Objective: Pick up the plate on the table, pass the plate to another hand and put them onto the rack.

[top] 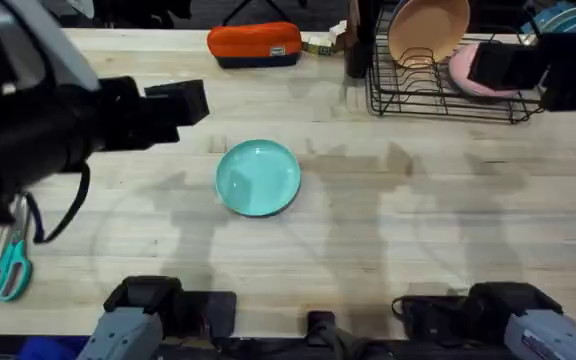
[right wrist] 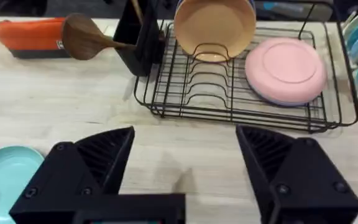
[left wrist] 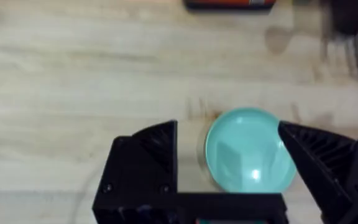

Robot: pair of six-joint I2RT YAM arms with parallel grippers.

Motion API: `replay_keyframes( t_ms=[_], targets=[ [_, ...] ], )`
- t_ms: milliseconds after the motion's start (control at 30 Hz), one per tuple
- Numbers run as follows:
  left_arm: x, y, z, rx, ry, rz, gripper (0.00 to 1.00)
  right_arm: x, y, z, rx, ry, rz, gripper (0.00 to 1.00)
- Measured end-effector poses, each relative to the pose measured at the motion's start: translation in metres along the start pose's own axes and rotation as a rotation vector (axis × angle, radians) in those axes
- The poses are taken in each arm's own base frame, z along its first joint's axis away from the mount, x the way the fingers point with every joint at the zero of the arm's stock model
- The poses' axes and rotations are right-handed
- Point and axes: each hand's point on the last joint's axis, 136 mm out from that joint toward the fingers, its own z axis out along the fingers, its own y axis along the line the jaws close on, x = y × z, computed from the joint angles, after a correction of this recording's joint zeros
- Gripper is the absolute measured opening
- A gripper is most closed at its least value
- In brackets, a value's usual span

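Wooden table (top: 388,230), teal plate (top: 258,177) lying flat

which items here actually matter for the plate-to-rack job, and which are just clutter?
Job:
round glossy teal plate, lying flat on the pale wooden table
black wire dish rack
left gripper, open, high to the left of the plate
right gripper, open

Clutter:
orange zip pouch
teal-handled scissors
wooden spoon
peach plate and pink plate, in the rack

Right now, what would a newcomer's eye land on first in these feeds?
The teal plate first, lying flat and alone mid-table, with the left gripper open, high to its left. Next the black wire rack at the far right, holding a peach plate upright and a pink plate leaning in it. Then the orange pouch at the far edge.
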Motion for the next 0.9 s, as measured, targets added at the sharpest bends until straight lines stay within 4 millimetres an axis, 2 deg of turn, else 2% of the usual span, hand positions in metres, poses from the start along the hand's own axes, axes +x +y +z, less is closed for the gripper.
replay_keyframes(
  t_ms=[133,533,900],
  targets=[
    [0.012,0.001,0.02,-0.006,0.126,0.017,0.992,0.001,0.003,0.008,-0.017,0.026,0.002,0.995],
    [0.029,0.004,0.049,-0.017,0.258,0.022,0.993,0.002,0.003,0.008,-0.022,0.028,0.003,0.995],
    [0.04,0.005,0.058,-0.021,0.325,0.018,0.993,0.003,0.003,0.008,-0.022,0.034,0.003,0.994]
  ],
)
